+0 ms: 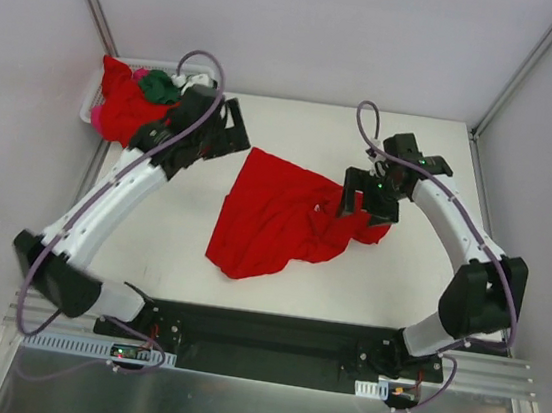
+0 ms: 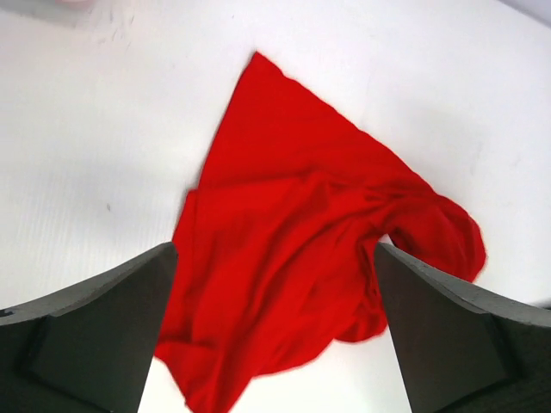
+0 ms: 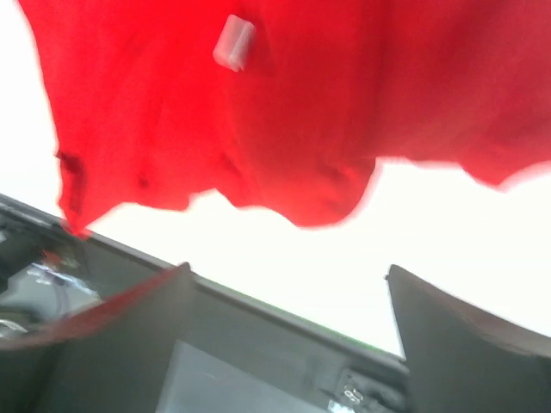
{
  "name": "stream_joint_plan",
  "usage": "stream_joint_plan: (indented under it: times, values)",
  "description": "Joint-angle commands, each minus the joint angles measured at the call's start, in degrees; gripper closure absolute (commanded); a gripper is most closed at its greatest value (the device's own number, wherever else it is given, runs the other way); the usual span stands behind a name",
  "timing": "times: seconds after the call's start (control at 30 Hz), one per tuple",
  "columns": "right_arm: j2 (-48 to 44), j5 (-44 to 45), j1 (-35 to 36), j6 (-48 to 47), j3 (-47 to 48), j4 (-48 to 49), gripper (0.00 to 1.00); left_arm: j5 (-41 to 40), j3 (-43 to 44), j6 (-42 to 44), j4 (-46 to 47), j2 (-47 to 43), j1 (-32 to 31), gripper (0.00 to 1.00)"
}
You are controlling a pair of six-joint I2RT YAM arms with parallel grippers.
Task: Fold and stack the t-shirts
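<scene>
1 red t-shirt [image 1: 280,217] lies crumpled and unfolded on the white table [image 1: 181,245] (a small white tag [image 3: 233,42] shows on its cloth). 1 more red shirt [image 1: 119,105] and 1 dark green shirt [image 1: 158,86] are heaped at the far-left corner.

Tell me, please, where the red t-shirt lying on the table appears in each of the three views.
Top external: the red t-shirt lies crumpled at the centre of the picture.
Left wrist: the red t-shirt fills the middle, down to the lower edge.
Right wrist: the red t-shirt spans the top, with a white tag.
Shared landmark: the white table under it.
</scene>
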Motion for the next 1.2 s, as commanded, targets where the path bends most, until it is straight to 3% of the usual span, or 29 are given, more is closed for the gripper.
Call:
stream_joint_plan:
  times: [0.0,0.2,0.4,0.67,0.97,1.17]
  values:
    - [-10.24,6.92,-3.14,4.03,-2.36,-9.92,0.04,4.06,11.63,9.60,-0.40,16.97,2.43,0.00]
    - [-18.16,10.52,-9.30,15.73,-9.73,-2.48,0.04,9.50,30.11,11.28,1.55,38.85,5.24,0.06]
    - [-14.13,14.30,-9.83,17.93,-11.24,3.77,0.02,10.04,42.07,10.40,1.63,55.38,7.61,0.14]
    - [-9.38,15.71,-12.81,16.79,-7.99,4.31,0.02,6.88,46.39,9.52,1.72,63.40,7.97,0.27]
    - [-7.18,13.17,-16.86,16.88,-8.34,3.70,0.03,3.80,46.92,6.45,1.55,67.09,7.62,0.31]
    - [-8.41,14.39,-17.30,16.18,-7.99,2.12,0.03,-0.33,52.17,6.53,-3.89,71.31,5.77,0.41]
